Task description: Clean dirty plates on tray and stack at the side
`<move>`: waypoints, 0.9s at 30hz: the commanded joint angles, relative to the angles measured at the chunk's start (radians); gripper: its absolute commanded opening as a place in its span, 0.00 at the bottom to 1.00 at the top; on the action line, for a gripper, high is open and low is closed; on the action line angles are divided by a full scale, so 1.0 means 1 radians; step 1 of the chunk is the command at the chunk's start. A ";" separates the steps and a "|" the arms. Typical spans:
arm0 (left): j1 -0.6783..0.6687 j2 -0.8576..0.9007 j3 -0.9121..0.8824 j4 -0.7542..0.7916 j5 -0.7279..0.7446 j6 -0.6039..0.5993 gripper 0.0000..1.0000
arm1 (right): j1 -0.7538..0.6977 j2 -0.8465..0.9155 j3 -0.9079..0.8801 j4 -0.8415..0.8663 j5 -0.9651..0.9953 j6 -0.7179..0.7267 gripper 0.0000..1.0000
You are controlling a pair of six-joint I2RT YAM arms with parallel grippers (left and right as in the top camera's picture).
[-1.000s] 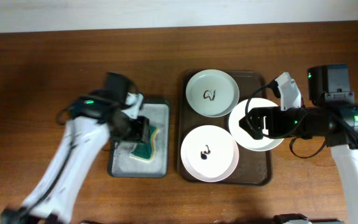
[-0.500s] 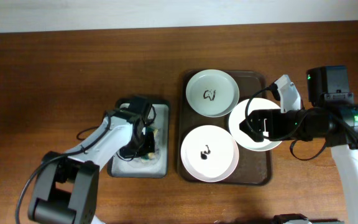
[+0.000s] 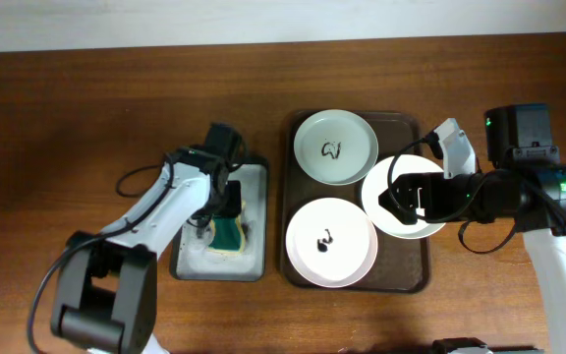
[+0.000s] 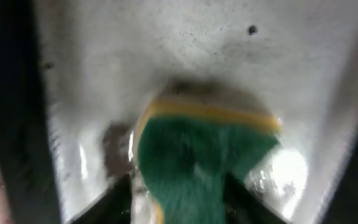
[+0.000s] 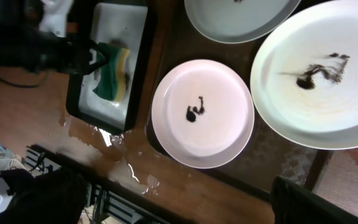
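Observation:
Three white plates lie on the dark brown tray (image 3: 289,258): a far one (image 3: 335,146), a near one (image 3: 330,242) with a black stain, and a right one (image 3: 413,218) that overlaps the tray's right rim. The near plate (image 5: 202,112) and the stained right plate (image 5: 319,71) also show in the right wrist view. My right gripper (image 3: 395,197) is open and empty, hovering above the right plate. My left gripper (image 3: 226,205) is part open, closing over a green-and-yellow sponge (image 4: 197,162) in the grey metal tray (image 3: 254,264).
The grey metal tray's floor (image 4: 185,56) is wet. A water puddle (image 5: 126,167) lies on the wooden table near the brown tray's front corner. The table edge runs close in front of the trays.
My left arm has swung its elbow and the wrist shifted slightly towards the far side, still over the grey tray at the sponge. The right arm and the plates have not moved.

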 commanded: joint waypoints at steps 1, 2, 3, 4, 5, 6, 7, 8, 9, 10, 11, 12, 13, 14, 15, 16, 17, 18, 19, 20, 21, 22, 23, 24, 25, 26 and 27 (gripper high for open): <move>0.003 0.065 -0.082 0.098 0.060 -0.003 0.00 | 0.008 -0.006 0.016 0.000 -0.013 0.004 0.95; 0.003 0.066 -0.082 0.098 0.065 -0.003 0.00 | 0.008 -0.006 0.016 -0.001 -0.013 0.004 0.95; 0.003 0.064 -0.079 0.097 0.067 -0.003 0.00 | 0.008 -0.006 0.016 -0.002 -0.013 0.004 0.95; 0.003 0.055 -0.068 0.089 0.067 -0.002 0.00 | 0.008 -0.006 0.016 -0.002 -0.013 0.004 0.95; 0.003 0.047 -0.056 0.081 0.066 -0.002 0.00 | 0.008 -0.006 0.016 -0.002 -0.013 0.004 0.95; 0.003 0.036 -0.031 0.062 0.067 0.010 0.00 | 0.008 -0.006 0.016 -0.002 -0.013 0.004 0.95; 0.004 0.025 0.004 0.031 0.066 0.013 0.00 | 0.008 -0.006 0.016 -0.002 -0.013 0.004 0.95; 0.003 0.016 0.043 -0.009 0.067 0.013 0.21 | 0.008 -0.006 0.016 -0.002 -0.013 0.004 0.95; 0.003 0.010 0.067 -0.039 0.067 0.013 0.45 | 0.008 -0.006 0.016 -0.005 -0.013 0.004 0.93; 0.003 0.005 0.095 -0.081 0.068 0.013 0.63 | 0.008 -0.006 0.016 -0.008 -0.013 0.004 0.91; 0.003 0.001 0.115 -0.116 0.076 0.013 0.70 | 0.008 -0.006 0.016 -0.015 -0.010 0.004 0.90; 0.003 -0.002 0.132 -0.157 0.095 0.013 0.71 | 0.008 -0.006 0.016 -0.027 0.007 0.004 0.90; 0.002 -0.002 0.132 -0.183 0.116 0.013 0.70 | 0.008 -0.006 0.016 -0.042 0.034 0.004 0.90; 0.002 0.001 0.130 -0.201 0.121 0.013 0.64 | 0.008 -0.006 0.016 -0.058 0.051 0.004 0.90; 0.002 0.002 0.122 -0.211 0.119 0.013 0.56 | 0.008 -0.006 0.016 -0.068 0.057 0.004 0.89; 0.002 0.002 0.106 -0.204 0.119 0.013 0.51 | 0.008 -0.006 0.016 -0.076 0.059 0.005 0.88; 0.002 0.002 0.092 -0.190 0.119 0.013 0.47 | 0.008 -0.006 0.016 -0.079 0.060 0.010 0.88; 0.001 0.002 0.060 -0.154 0.119 0.013 0.32 | 0.008 -0.006 0.011 -0.084 0.060 0.019 0.86; 0.001 0.002 0.030 -0.119 0.119 0.013 0.25 | 0.008 -0.006 0.005 -0.087 0.060 0.024 0.86; 0.000 0.002 -0.003 -0.080 0.119 0.013 0.22 | 0.008 -0.006 -0.006 -0.088 0.060 0.031 0.86; 0.000 0.002 -0.038 -0.047 0.120 0.013 0.22 | 0.008 -0.006 -0.029 -0.088 0.060 0.038 0.85; 0.000 0.002 -0.072 -0.013 0.120 0.013 0.24 | 0.008 -0.006 -0.051 -0.087 0.059 0.038 0.85; 0.001 0.002 -0.098 0.012 0.120 0.013 0.26 | 0.008 -0.006 -0.081 -0.085 0.059 0.038 0.84; 0.001 0.002 -0.126 0.045 0.120 0.013 0.28 | 0.008 -0.006 -0.109 -0.080 0.059 0.039 0.81; 0.001 0.002 -0.144 0.069 0.120 0.013 0.29 | 0.008 -0.006 -0.146 -0.070 0.059 0.043 0.80; 0.001 0.002 -0.155 0.089 0.119 0.013 0.29 | 0.008 -0.006 -0.195 -0.046 0.059 0.056 0.79; 0.001 0.002 -0.154 0.097 0.119 0.014 0.27 | 0.008 -0.006 -0.237 -0.023 0.058 0.066 0.79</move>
